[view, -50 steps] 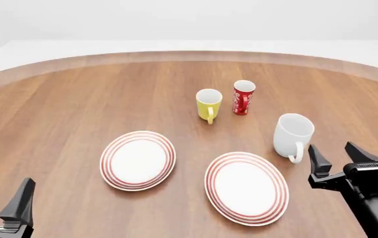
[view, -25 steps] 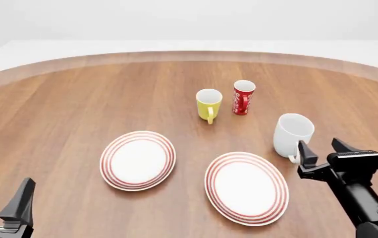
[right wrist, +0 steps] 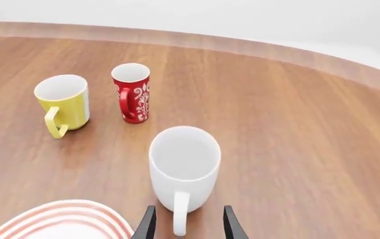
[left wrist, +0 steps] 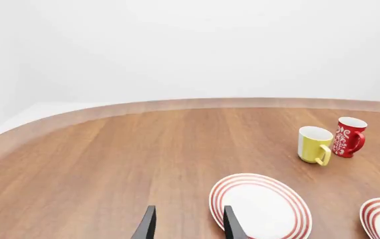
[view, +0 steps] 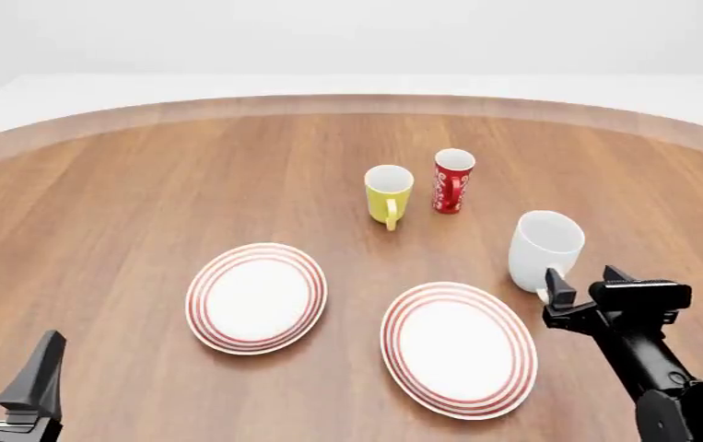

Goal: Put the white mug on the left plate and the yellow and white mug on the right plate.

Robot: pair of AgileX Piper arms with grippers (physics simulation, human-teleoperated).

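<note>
Standing upright on the wooden table [view: 142, 175], right of centre: the white mug [view: 544, 250], interior bare, handle turned toward the near edge. Just near of it, the right gripper [view: 587, 290], fingers spread apart, 1 on either side of the handle in the right wrist view, gripping nothing. Farther back, near the middle: the yellow and white mug [view: 388, 194], white inside and holding nothing, with the red mug [view: 452, 180] just right of it. On the near side, 2 ringed plates, the left plate [view: 256, 296] and the right plate [view: 458, 348], both bare. At the near left corner, the left gripper [view: 5, 370], fingers wide apart, holding nothing.
</note>
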